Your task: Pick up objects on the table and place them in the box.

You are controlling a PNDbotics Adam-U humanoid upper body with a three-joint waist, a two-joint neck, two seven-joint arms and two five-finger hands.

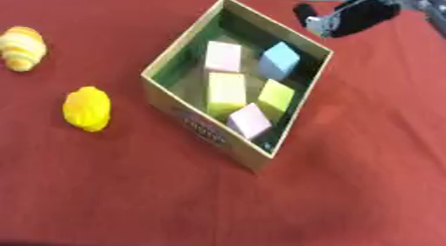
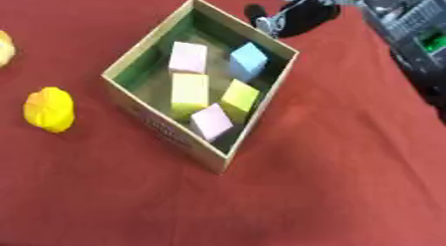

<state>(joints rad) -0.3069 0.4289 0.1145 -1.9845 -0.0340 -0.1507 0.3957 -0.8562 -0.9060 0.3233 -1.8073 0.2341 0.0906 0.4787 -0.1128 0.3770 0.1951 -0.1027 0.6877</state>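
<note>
On a red tablecloth [image 1: 348,190], an open cardboard box [image 1: 187,118] sits turned like a diamond, one corner pointing toward 5 o'clock. Five blocks lie inside: a pink block [image 1: 223,57] and a blue block [image 1: 278,60] toward the far wall, a tall yellow block [image 1: 226,93] at the middle, a yellow-green block [image 1: 276,95] just beside it, and a second pink block [image 1: 251,120] tilted near the closest corner. Bare box floor shows along the wall at 10 o'clock.

Outside, well apart from the box at 9 o'clock, a yellow ridged object [image 1: 87,108] rests on the cloth. Farther off at 10 o'clock, a pale yellow croissant-shaped object [image 1: 23,47] lies close to the picture's left edge.

The robot's right hand [image 1: 353,16], black with a silver patch, shows at 1 o'clock, just beyond the box's far rim; whether its fingers are spread or curled cannot be told. The left hand is out of sight.

Open cloth stretches wide from 3 to 8 o'clock. In the right eye view, the robot's right arm reaches in over the table at 2 o'clock.
</note>
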